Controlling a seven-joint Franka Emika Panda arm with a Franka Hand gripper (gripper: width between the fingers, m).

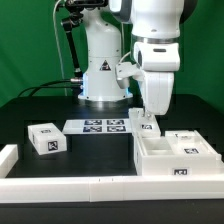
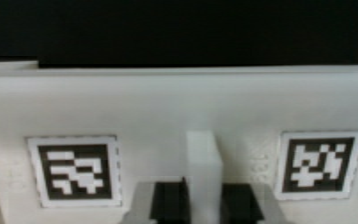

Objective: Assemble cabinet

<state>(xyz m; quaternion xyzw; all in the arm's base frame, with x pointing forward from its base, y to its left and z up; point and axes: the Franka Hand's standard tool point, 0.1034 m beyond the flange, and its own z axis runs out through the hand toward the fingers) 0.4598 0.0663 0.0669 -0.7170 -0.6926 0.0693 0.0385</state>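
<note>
The cabinet's large white box (image 1: 176, 158) lies on the black table at the exterior view's right, with tags on its panels. My gripper (image 1: 147, 120) holds a separate white door panel at the box's far left corner. In the wrist view a white panel (image 2: 176, 110) with two tags fills the frame. The door panel shows as a thin upright white ridge (image 2: 202, 160) between my fingers. My gripper (image 2: 201, 204) straddles this ridge, and the dark pads (image 2: 158, 205) sit against both its sides. A smaller white tagged block (image 1: 46, 140) lies apart at the exterior view's left.
The marker board (image 1: 104, 127) lies flat in front of the robot's base (image 1: 103, 80). A low white L-shaped rail (image 1: 60, 185) runs along the table's front edge and left corner. Black cables hang behind the base.
</note>
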